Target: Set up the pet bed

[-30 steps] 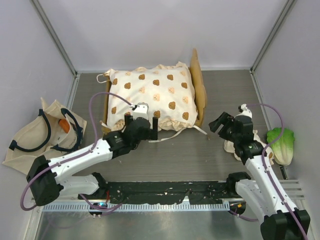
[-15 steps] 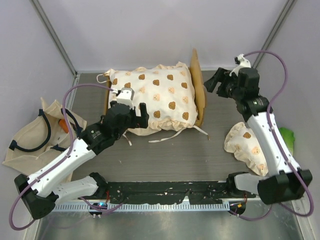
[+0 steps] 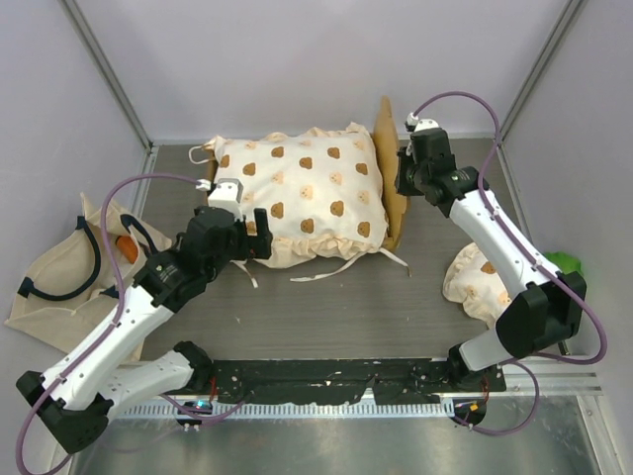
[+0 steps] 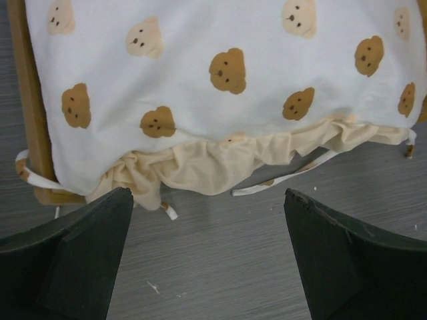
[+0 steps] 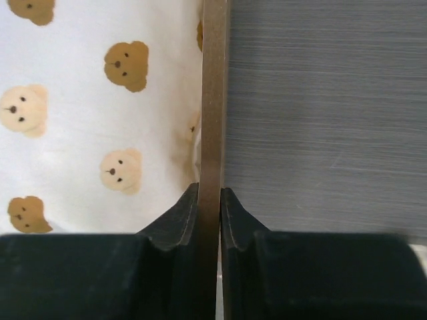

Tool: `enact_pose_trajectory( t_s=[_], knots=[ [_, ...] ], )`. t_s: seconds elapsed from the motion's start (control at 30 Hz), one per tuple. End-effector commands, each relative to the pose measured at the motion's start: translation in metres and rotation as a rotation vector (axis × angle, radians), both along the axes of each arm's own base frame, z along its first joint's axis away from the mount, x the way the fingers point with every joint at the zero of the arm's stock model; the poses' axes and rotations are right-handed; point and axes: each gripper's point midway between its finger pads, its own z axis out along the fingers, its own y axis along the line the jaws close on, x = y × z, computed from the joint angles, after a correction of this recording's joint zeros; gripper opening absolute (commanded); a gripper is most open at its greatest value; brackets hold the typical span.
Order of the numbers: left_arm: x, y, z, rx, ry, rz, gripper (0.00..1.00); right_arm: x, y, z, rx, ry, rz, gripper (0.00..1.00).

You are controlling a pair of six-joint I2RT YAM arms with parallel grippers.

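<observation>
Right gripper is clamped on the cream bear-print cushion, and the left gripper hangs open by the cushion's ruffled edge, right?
Not quite. The right gripper is clamped on the thin light-wood headboard, not the cream bear-print cushion beside it, as the right wrist view shows. The left gripper does hang open by the cushion's ruffled edge.

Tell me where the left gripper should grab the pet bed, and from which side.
Probably the bare wooden end rail opposite the headboard, which the right gripper pinches. It is a thin, exposed strip; the near side is buried under the cushion frill. Bring the open left gripper from outside that end, jaws straddling it.
</observation>
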Motion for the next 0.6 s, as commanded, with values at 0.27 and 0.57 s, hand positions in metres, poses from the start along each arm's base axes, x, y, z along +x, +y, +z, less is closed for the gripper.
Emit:
enact_pose_trajectory(
  t_s=[0.27,0.57],
  knots=[
    [0.008,0.036,0.02,0.065,-0.025,0.048,1.0,0.004,-0.05,0.064,-0.292,-0.266,0.165,0.01],
    [0.01,0.045,0.018,0.076,-0.016,0.061,1.0,0.004,-0.078,0.068,-0.462,-0.448,0.56,0.01]
  ],
)
